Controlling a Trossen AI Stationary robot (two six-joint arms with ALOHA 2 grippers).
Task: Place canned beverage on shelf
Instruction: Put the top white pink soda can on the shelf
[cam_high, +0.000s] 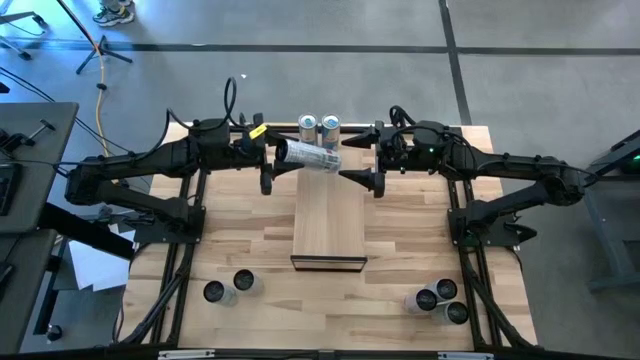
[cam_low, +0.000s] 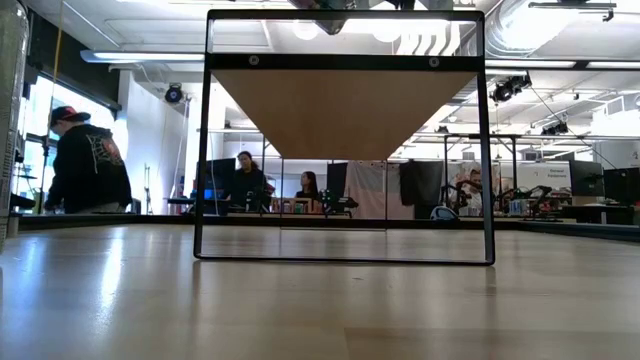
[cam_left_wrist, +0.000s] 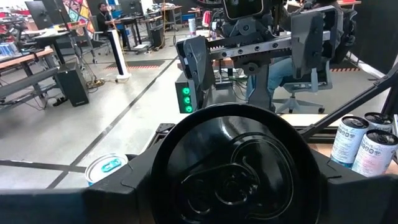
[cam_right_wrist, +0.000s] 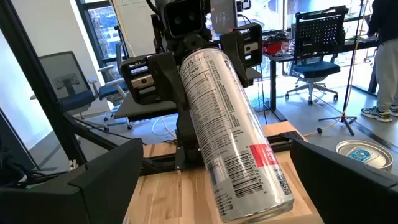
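While clamped in left hand (cam_high: 272, 155), slim silver printed can (cam_high: 308, 155) held sideways above long light-wood shelf (cam_high: 329, 225), toward its 12 o'clock end; right hand (cam_high: 362, 160) spread apart opposite; placement pending.

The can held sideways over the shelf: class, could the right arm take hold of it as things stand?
Probably yes. The right gripper is open and faces the can, whose free end points toward it over the shelf. Nothing lies between; the left gripper holds only the far end.
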